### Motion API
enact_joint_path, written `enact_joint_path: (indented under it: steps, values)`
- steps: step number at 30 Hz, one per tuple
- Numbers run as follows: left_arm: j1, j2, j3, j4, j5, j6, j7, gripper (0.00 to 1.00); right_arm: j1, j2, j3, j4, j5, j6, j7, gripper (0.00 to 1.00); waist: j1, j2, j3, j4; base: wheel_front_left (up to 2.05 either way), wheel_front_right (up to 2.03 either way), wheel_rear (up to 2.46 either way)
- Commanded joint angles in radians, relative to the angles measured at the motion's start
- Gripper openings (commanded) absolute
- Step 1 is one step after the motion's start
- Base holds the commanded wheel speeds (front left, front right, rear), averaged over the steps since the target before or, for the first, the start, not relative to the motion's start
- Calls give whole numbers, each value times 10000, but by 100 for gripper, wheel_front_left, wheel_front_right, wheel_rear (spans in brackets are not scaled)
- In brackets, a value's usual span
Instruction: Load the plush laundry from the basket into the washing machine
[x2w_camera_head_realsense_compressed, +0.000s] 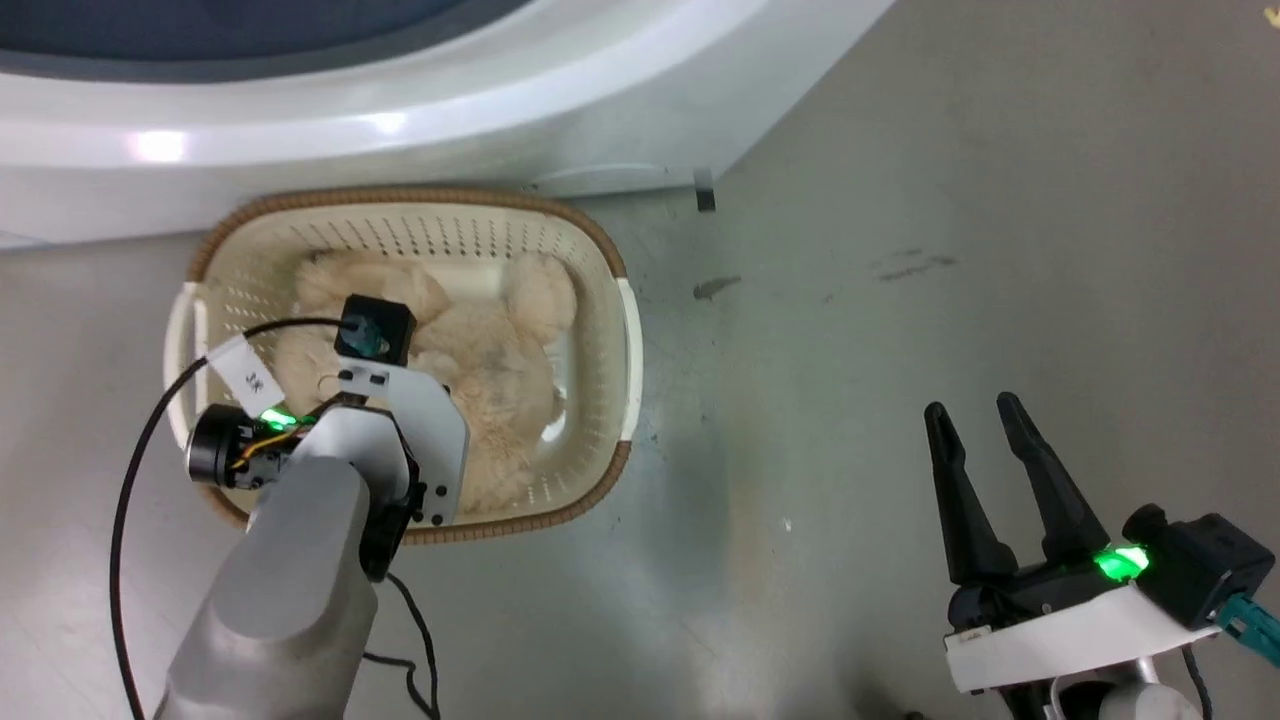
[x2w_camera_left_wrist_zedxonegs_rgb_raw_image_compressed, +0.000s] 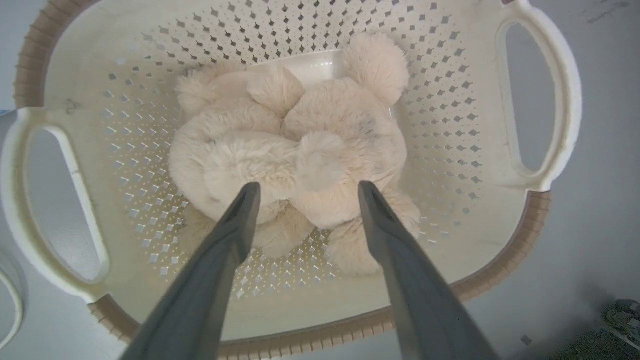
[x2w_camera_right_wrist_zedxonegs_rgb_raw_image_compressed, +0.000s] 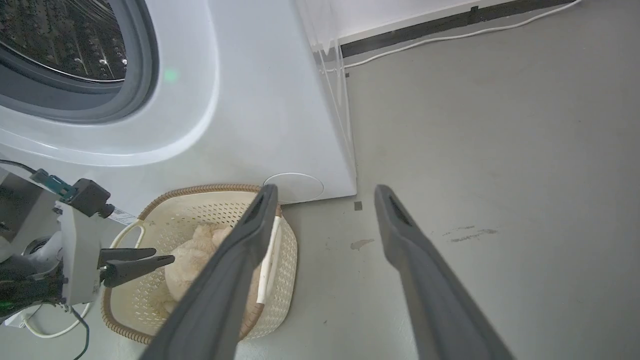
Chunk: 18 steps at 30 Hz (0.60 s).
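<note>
Cream plush laundry (x2w_camera_left_wrist_zedxonegs_rgb_raw_image_compressed: 295, 150) heaped in basket (x2w_camera_left_wrist_zedxonegs_rgb_raw_image_compressed: 440, 125), 6 o'clock of washing machine (x2w_camera_right_wrist_zedxonegs_rgb_raw_image_compressed: 260, 110) for short transfer. Left gripper (x2w_camera_left_wrist_zedxonegs_rgb_raw_image_compressed: 308, 187) spread over it for pinch; right gripper (x2w_camera_head_realsense_compressed: 970, 405) parted, idle, 4 o'clock.

In the head view the top edge cuts off the washing machine (x2w_camera_head_realsense_compressed: 420, 120), and the left arm (x2w_camera_head_realsense_compressed: 300, 560) covers the near left part of the plush laundry (x2w_camera_head_realsense_compressed: 500, 350) and the basket (x2w_camera_head_realsense_compressed: 600, 300). The white tag (x2w_camera_head_realsense_compressed: 245, 378) bears writing. In the right wrist view a finger (x2w_camera_right_wrist_zedxonegs_rgb_raw_image_compressed: 230, 275) of the right gripper (x2w_camera_right_wrist_zedxonegs_rgb_raw_image_compressed: 324, 192) hides part of the basket's rim
</note>
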<state>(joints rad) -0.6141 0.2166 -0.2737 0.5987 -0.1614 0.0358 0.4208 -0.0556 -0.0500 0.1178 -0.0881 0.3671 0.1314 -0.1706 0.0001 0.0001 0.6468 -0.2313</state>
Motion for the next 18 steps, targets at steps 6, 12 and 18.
enact_joint_path:
  steps: [6, 12, 18]
  values:
    - [-1016, 665, -871, 497, 440, 352, 815, 100, -252, -2, 201, -239, 549, -5, -256, 100, -1, -1, 921, -329, 0, 0, 0]
    - [-1616, 1141, -1381, 706, 660, 400, 1415, 100, -230, -2, 317, -376, 828, -6, -381, 100, -1, -1, 1458, -445, 0, 0, 0]
    - [-2217, 1519, -1833, 771, 811, 479, 1701, 100, -244, -2, 411, -525, 1060, -6, -505, 100, -1, -1, 2041, -509, 0, 0, 0]
